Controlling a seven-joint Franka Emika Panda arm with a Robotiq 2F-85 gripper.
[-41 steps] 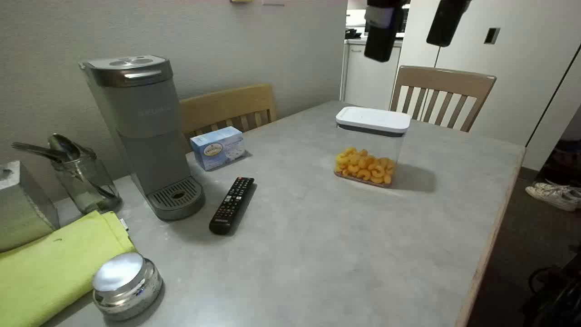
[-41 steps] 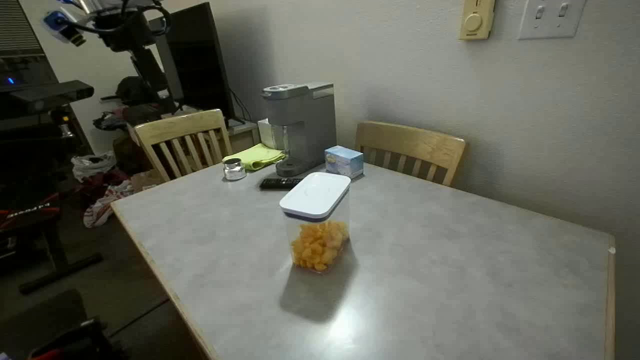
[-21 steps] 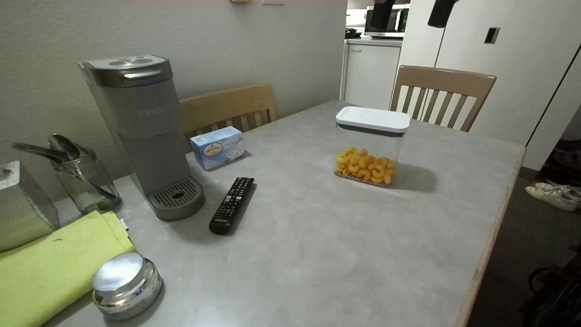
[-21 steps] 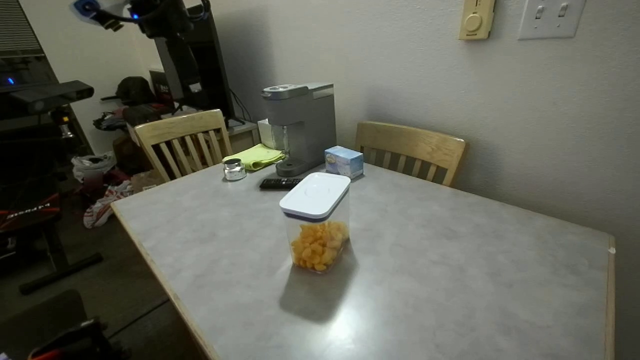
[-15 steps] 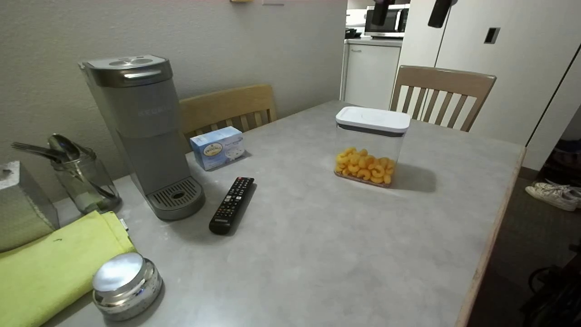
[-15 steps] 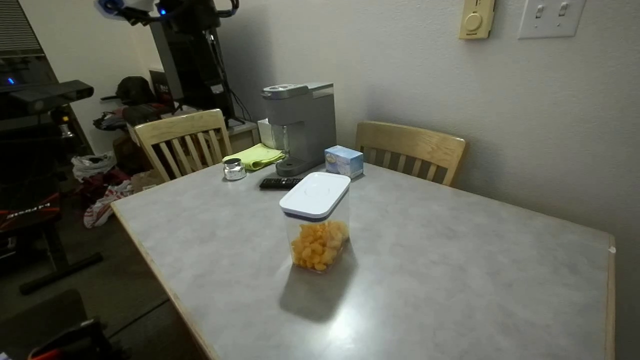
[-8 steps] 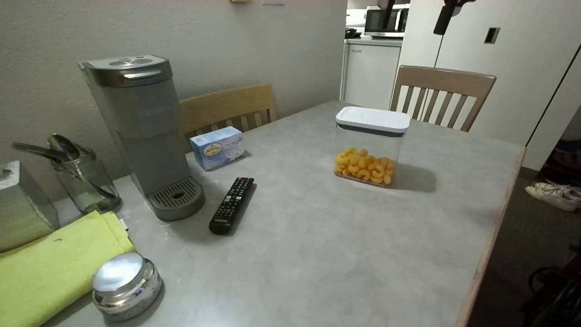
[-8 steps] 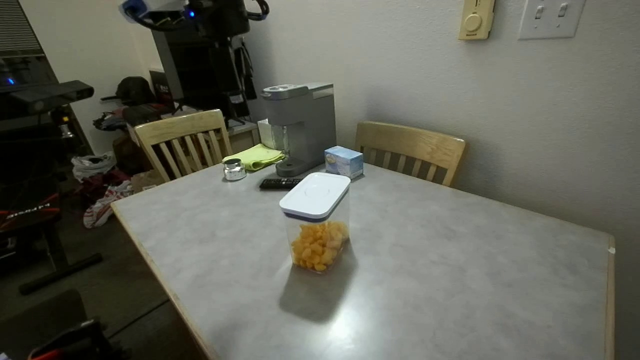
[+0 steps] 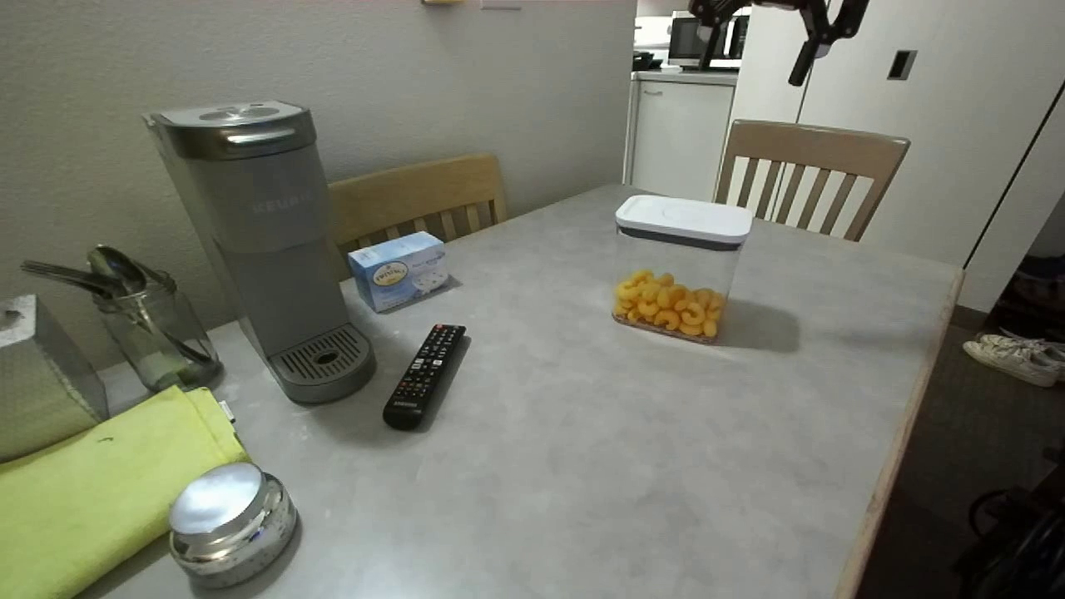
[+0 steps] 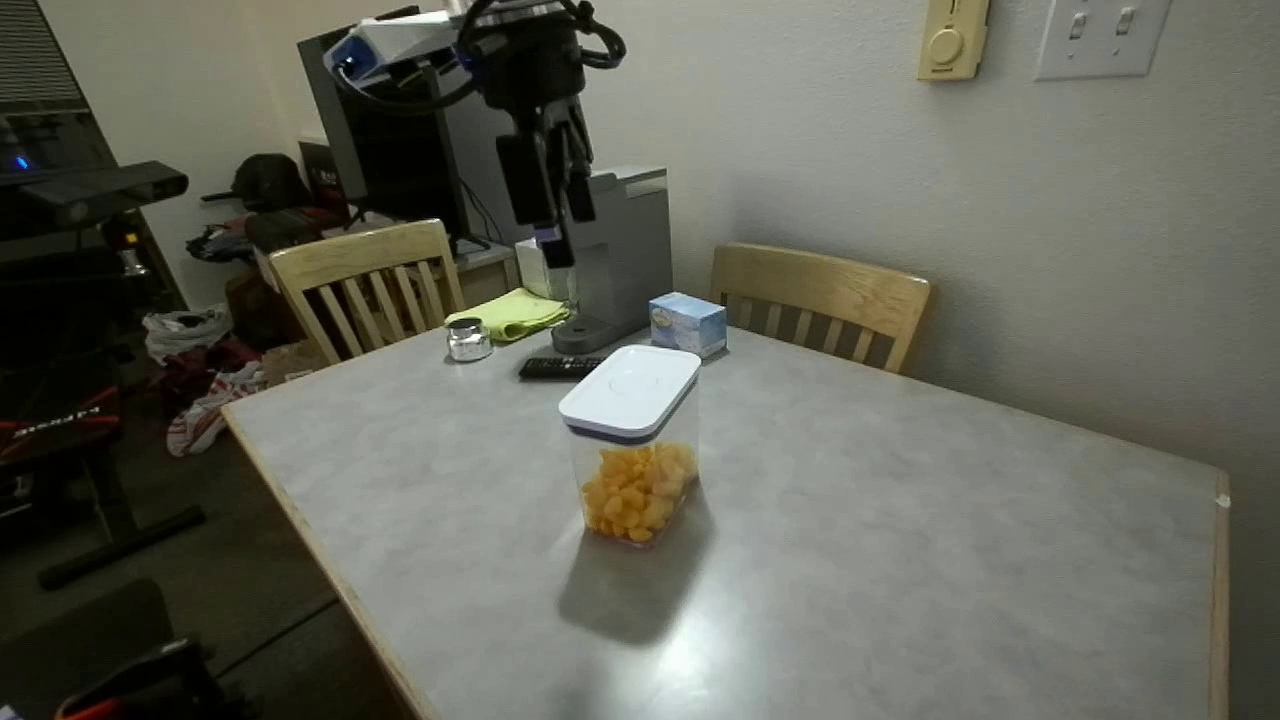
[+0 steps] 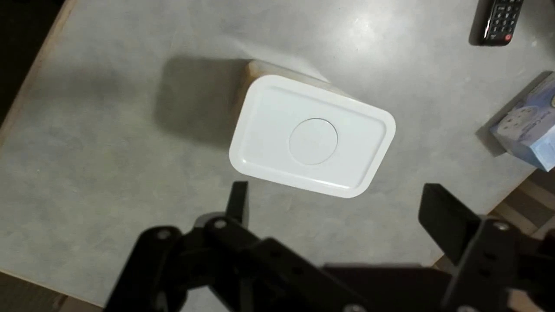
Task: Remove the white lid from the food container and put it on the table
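The white lid (image 9: 685, 218) sits flat on top of the clear food container (image 9: 670, 256), which stands upright on the pale grey table (image 9: 541, 474). Orange curled food fills the container's lower part. The lid (image 10: 635, 388) and container (image 10: 588, 448) also show in an exterior view. In the wrist view the lid (image 11: 313, 141), with a round button outline in its middle, hides most of the container. My gripper (image 11: 336, 190) is open and empty, its fingertips less far apart than the lid's length. It hangs well above the table (image 10: 900, 540), apart from the lid, in both exterior views (image 9: 753, 71) (image 10: 571, 236).
A light-blue tea box (image 9: 399, 271), a black remote (image 9: 426, 376), a grey coffee maker (image 9: 258, 241), a jar with cutlery (image 9: 162, 337), a yellow cloth (image 9: 116, 474) and a silver jar (image 9: 233, 524) stand along one side. Wooden chairs (image 10: 820, 300) (image 10: 365, 290) are at the table's edges.
The arm has swung across above the table toward the container. The gripper has turned to point more steeply down, and more of its linkage shows. The lid, container and other objects have not moved.
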